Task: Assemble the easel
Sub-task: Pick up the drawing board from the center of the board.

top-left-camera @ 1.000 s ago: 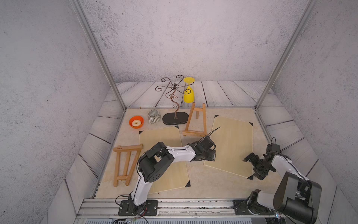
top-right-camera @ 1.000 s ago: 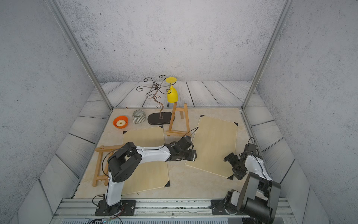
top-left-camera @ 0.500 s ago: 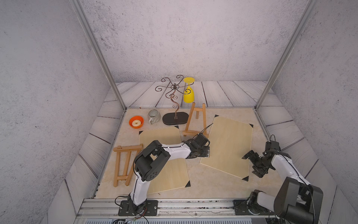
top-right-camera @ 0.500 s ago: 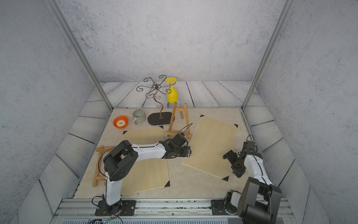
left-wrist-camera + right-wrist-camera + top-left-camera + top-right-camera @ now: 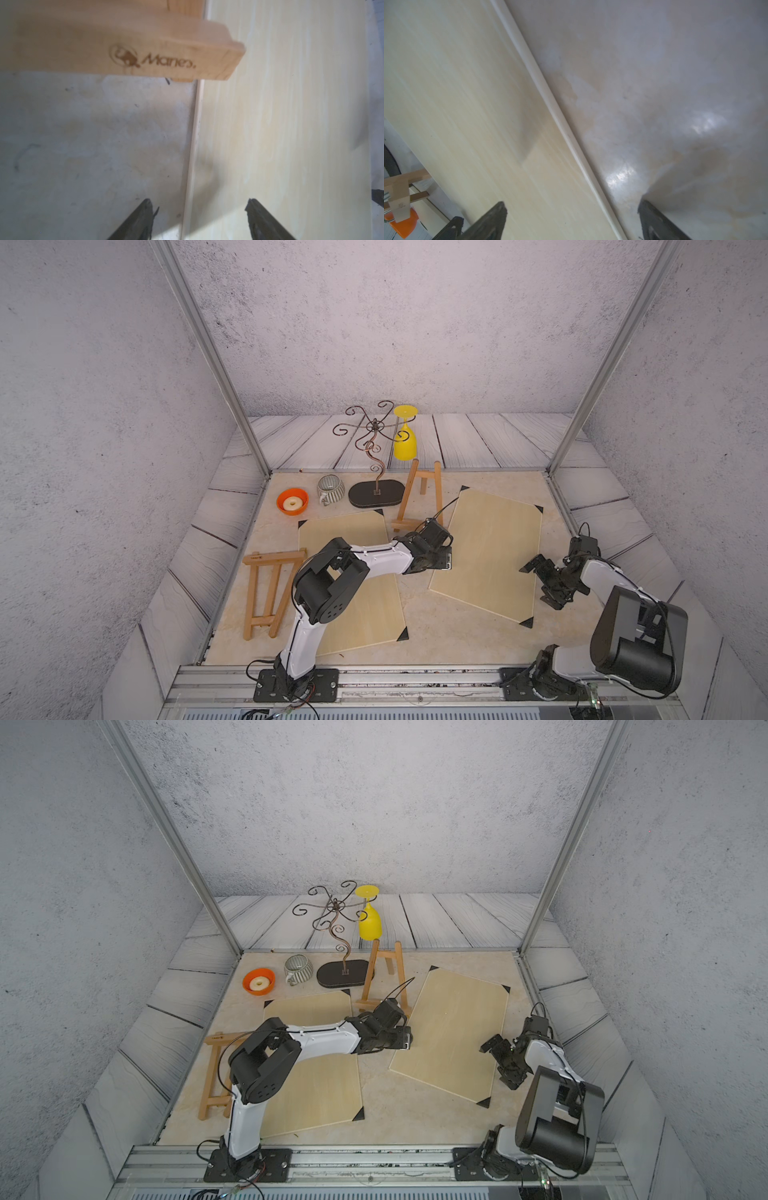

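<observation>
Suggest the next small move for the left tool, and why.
Probably lower the left tool and shut it on the angled board edge. It's open, straddling that edge, holding nothing; the right tool is open over the opposite edge; the board lies flat beside the standing easel, not yet on it.

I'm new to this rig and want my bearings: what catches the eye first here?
A yellow glass hangs upside down from a curly wire stand at the back. In front, the left gripper and right gripper, both open, straddle opposite edges of one board, beside an upright easel.
</observation>
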Motion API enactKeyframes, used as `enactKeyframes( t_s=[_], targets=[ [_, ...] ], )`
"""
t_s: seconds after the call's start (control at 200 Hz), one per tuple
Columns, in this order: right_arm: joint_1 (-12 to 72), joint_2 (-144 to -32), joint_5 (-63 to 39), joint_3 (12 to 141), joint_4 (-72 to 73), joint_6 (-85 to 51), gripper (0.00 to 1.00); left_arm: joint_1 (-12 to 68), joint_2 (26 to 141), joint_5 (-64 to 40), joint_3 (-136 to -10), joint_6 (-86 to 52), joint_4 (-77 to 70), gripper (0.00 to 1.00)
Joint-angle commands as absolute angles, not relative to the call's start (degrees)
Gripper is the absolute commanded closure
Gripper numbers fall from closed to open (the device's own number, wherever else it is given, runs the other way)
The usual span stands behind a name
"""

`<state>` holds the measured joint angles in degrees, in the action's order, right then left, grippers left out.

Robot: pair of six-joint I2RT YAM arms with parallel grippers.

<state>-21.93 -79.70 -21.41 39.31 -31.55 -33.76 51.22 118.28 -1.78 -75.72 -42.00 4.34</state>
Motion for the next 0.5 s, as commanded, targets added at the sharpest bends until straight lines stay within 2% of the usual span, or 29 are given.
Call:
enactKeyframes(
  t_s=[0.0, 0.335, 0.495],
  targets=[
    [-22.00, -81.26, -23.76, 37.33, -32.94, -31.65, 0.01, 51.05, 120.23, -2.35, -76.51, -42.70, 5.36, 0.26],
    [-21.98, -80.12, -30.01, 34.88, -34.39, -29.20, 0.01, 52.65, 121.57, -7.20, -75.78, -43.96, 2.23, 0.28],
    [-21.78, -77.76, -38.61, 33.37, -34.24, -28.79, 0.01, 52.97, 121.82, -12.10, -75.61, -43.36, 1.11, 0.29]
  ],
)
